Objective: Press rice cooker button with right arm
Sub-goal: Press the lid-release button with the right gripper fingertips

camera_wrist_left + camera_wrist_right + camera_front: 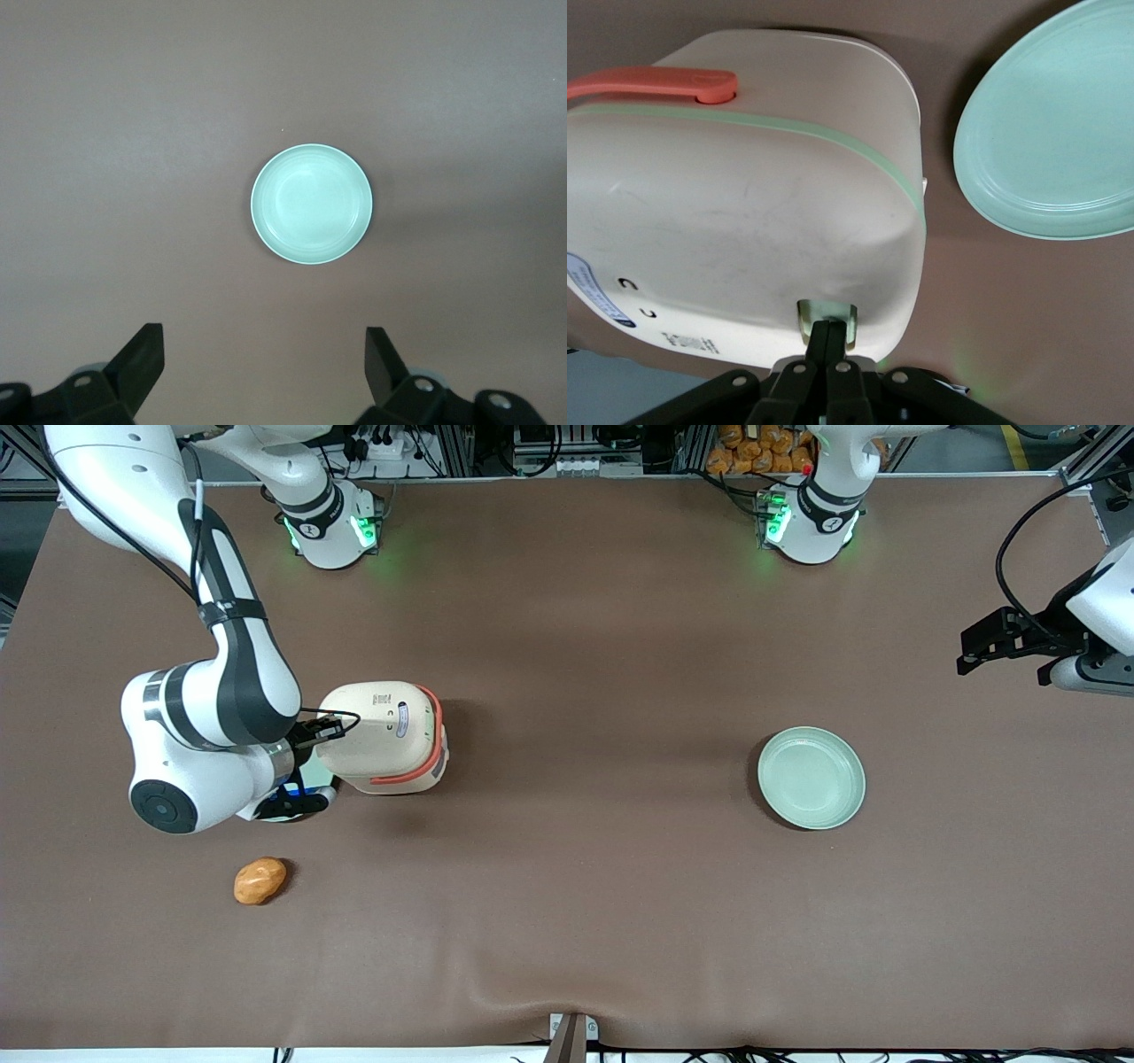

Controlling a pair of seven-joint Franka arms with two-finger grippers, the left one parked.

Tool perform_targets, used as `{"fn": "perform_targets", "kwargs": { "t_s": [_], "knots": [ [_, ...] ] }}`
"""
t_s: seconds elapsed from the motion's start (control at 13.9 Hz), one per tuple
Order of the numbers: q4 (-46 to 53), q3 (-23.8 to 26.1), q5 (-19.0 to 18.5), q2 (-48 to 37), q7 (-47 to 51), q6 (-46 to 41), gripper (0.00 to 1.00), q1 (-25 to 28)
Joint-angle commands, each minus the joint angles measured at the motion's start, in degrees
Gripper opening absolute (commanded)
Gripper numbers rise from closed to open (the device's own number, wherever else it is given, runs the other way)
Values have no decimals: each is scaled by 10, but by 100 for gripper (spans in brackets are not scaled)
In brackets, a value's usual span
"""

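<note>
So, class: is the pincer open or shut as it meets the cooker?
Shut: the pincer has its two fingers together, tips against the pale green button on the rice cooker.

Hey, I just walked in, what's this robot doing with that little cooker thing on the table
The right arm has its gripper, fingers shut together, pressed against the pale button on the rice cooker. A green plate lies beside the cooker, mostly hidden under the arm in the front view. Another green plate sits toward the parked arm's end of the table, and a small orange bread roll lies nearer the front camera than the cooker.
</note>
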Motion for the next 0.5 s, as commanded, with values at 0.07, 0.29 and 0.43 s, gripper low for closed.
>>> {"fn": "perform_targets", "kwargs": {
  "t_s": [0.07, 0.29, 0.43],
  "knots": [
    [54, -5, 0, 10, 1, -25, 5, 4],
    [124, -4, -2, 8, 3, -83, 14, 4],
    [137, -6, -1, -10, 6, -88, 23, 4]
  ]
}}
